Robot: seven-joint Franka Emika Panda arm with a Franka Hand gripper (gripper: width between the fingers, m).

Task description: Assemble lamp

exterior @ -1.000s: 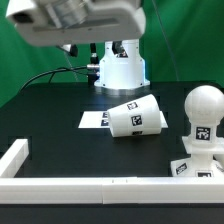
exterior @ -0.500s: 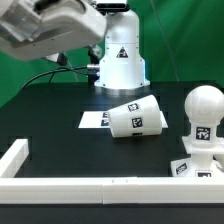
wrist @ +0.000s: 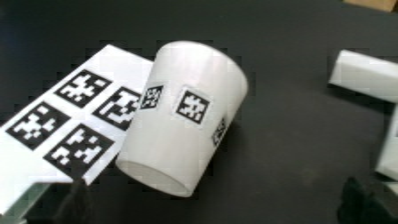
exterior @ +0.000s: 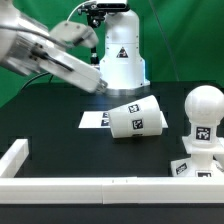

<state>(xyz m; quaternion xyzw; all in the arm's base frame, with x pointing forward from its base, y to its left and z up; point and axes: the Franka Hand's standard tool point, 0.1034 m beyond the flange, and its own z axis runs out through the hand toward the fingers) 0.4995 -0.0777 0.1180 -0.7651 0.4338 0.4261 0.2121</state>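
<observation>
The white tapered shade [exterior: 138, 116] lies on its side in the middle of the dark table, tags facing out. It is large in the wrist view [wrist: 187, 115]. The round bulb [exterior: 205, 104] stands upright on the blocky base [exterior: 194, 165] at the exterior view's right. My gripper [exterior: 97, 86] is blurred at the end of the arm, above and to the exterior view's left of the shade. In the wrist view its dark fingertips [wrist: 370, 195] stand wide apart with nothing between them, and the gripper [wrist: 214, 215] touches nothing.
The marker board [exterior: 96, 120] lies flat beside the shade and under its edge, also in the wrist view [wrist: 80, 110]. A low white wall [exterior: 90, 186] runs along the front and the exterior view's left. The arm's white pedestal [exterior: 121, 62] stands at the back.
The arm has swung down from the top of the exterior view toward the shade. The shade has rolled slightly toward the front; bulb and base have not moved.
</observation>
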